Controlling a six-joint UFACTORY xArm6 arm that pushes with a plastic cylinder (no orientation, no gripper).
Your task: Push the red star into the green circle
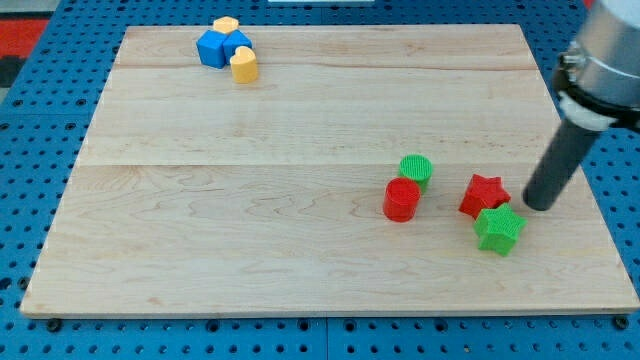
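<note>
The red star (pixel 484 194) lies at the board's lower right. The green circle (pixel 416 169) stands to its left, a little nearer the view's top, touching a red cylinder (pixel 402 199) just below it. A green star (pixel 499 229) sits right below the red star, touching it or nearly so. My tip (pixel 539 206) is on the board just right of the red star, with a small gap between them, and above right of the green star.
At the view's top left, a blue block (pixel 221 47) is clustered with two yellow blocks, one behind it (pixel 226 24) and one in front (pixel 244 65). The wooden board (pixel 250 200) ends close to my tip on the right.
</note>
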